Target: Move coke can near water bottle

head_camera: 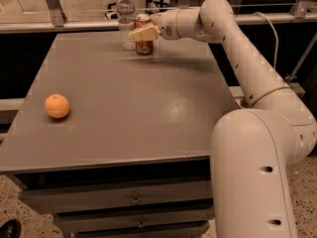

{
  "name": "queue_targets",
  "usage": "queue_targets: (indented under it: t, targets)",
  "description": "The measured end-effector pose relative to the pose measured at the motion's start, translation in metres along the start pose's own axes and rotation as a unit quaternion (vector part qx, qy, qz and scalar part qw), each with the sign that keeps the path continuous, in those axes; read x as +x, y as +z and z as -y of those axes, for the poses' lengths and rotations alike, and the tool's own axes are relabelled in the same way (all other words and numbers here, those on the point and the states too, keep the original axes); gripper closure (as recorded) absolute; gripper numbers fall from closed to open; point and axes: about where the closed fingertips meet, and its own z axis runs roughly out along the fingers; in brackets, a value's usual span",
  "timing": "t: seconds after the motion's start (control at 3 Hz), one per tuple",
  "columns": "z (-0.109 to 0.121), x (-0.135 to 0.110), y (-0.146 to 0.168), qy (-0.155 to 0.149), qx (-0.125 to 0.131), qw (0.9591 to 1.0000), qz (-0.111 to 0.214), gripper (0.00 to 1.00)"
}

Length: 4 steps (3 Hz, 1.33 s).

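Grey tbl [148,113] w/ drawers [133,200] (speckled floor [10,209]).

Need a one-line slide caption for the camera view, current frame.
Arm reaches across the gray table, claw at the coke can beside the water bottle at the far edge; orange at left.

Grey table [148,113]. Far edge: water bottle [126,19] upright, coke can [144,47] upright just beside it. Left side, nearer front: orange [57,106], well apart from both. Pincer [144,32] at can's upper half.
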Motion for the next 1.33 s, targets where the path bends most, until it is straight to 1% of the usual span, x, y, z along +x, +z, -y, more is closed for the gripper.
queue_targets:
  t: [0.33, 0.67, 1.0, 1.33]
  targets:
    - [0.001, 0.001, 0.0, -0.001, 0.002, 1.0, 0.0, 0.0]
    - [0.007, 0.003, -0.008, -0.003, 0.01, 0.9999, -0.004, 0.0]
    - [0.024, -0.008, -0.066, -0.011, 0.034, 0.9993, 0.006, 0.0]
    - [0.037, -0.021, -0.134, -0.013, 0.059, 0.9979, 0.022, 0.0]
